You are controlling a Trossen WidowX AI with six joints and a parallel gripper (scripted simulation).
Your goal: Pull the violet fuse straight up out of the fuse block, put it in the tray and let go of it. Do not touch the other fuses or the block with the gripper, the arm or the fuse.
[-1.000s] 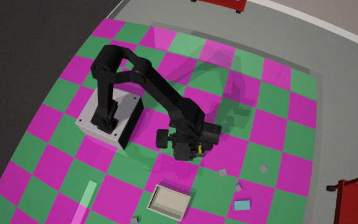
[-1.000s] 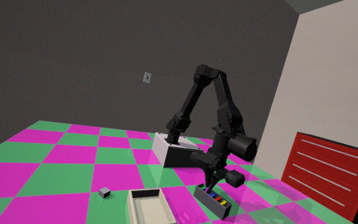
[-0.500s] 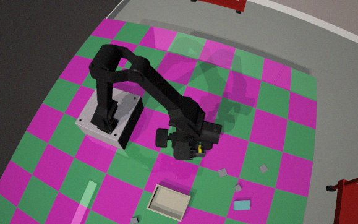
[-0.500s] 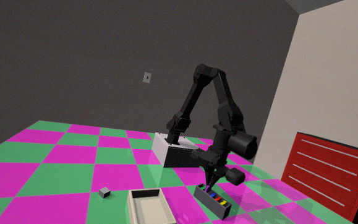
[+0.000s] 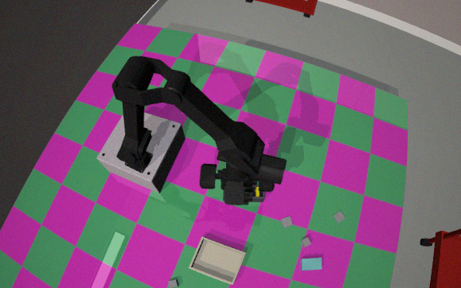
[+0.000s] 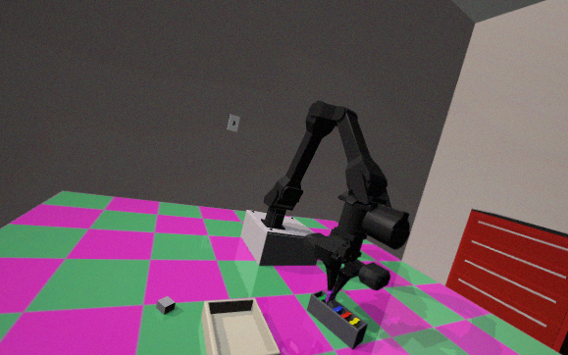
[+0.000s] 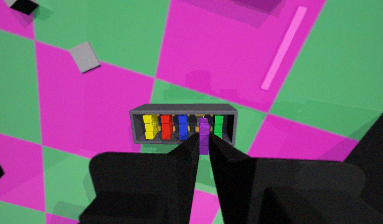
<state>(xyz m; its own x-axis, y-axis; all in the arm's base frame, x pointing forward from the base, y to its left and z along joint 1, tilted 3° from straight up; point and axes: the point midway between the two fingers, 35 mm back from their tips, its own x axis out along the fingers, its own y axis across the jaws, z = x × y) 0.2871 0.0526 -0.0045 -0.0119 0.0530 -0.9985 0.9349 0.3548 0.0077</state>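
Arm folded, wrist pointing down; gripper (image 7: pixel 204 146) clamped on violet fuse (image 7: pixel 205 131) above fuse block (image 7: pixel 183 109), tray (image 6: pixel 235 328) near left.

A black robot arm (image 5: pixel 209 115) seen from above, mounted on a grey box-shaped base (image 5: pixel 142 153) left of centre, over a desk (image 5: pixel 345 159) patterned in magenta and green checks. The arm reaches toward the lower middle of the frame, where its wrist hides most of what lies beneath; a small yellow fuse (image 5: pixel 257 192) peeks out at its right edge. A beige open tray (image 5: pixel 218 259) sits near the bottom centre. Small grey cubes (image 5: pixel 287 221) lie scattered to the lower right, near a flat cyan block (image 5: pixel 311 263). A pale strip (image 5: pixel 109 254) lies lower left. Red cabinets (image 5: pixel 458 256) stand at the right edge.
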